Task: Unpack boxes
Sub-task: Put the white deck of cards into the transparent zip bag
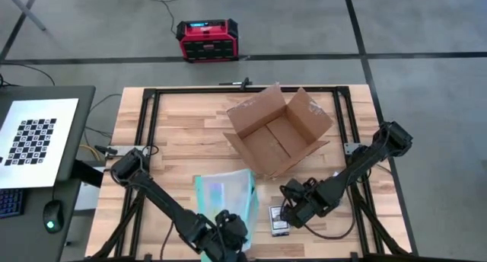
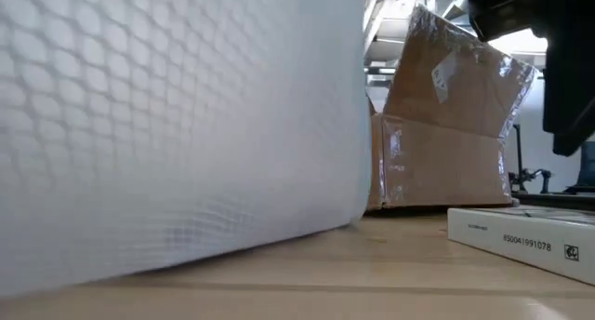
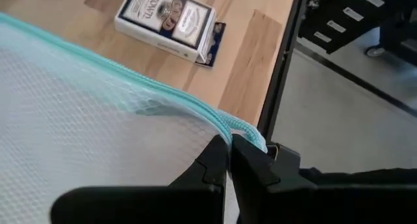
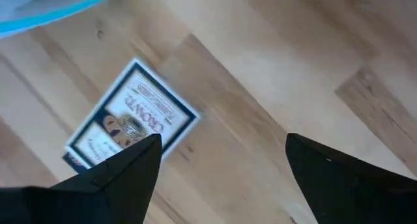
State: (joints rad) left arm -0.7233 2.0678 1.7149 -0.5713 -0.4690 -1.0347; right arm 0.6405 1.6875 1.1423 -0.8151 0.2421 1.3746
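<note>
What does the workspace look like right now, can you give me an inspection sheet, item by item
Surface: wooden table in a black frame.
Job's things: open cardboard box at the far middle, flaps up.
Clutter: mesh pouch with a teal zipper edge at the near middle; small card box lying flat beside it.
Grippers: left claw shut on the mesh pouch at its zipper edge; right claw open, above the card box.
Cables: wires at the table's left edge; more on the floor beyond.
Surroundings: red and black case on the floor; checkerboard sheet, mouse on a side desk.
</note>
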